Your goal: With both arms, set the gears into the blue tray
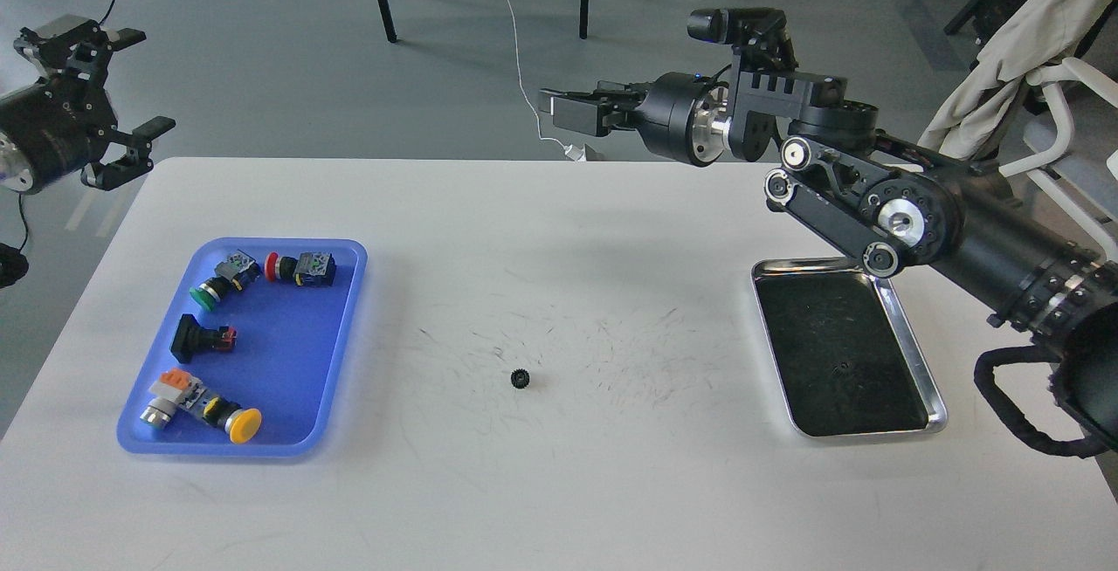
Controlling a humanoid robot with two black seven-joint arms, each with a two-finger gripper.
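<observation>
Fingers of left gripper (122, 95) spread and empty, right gripper (572, 110) state not discernible, both raised; one gear (521, 377) lying on table (559, 484) between blue tray (345, 278) and steel tray (935, 396), unplaced.

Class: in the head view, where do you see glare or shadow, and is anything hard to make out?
Head view: even, soft light; the steel tray rim glints; the blue tray casts a faint shadow rightward; the gear is sharp but tiny, teeth barely resolved.
</observation>
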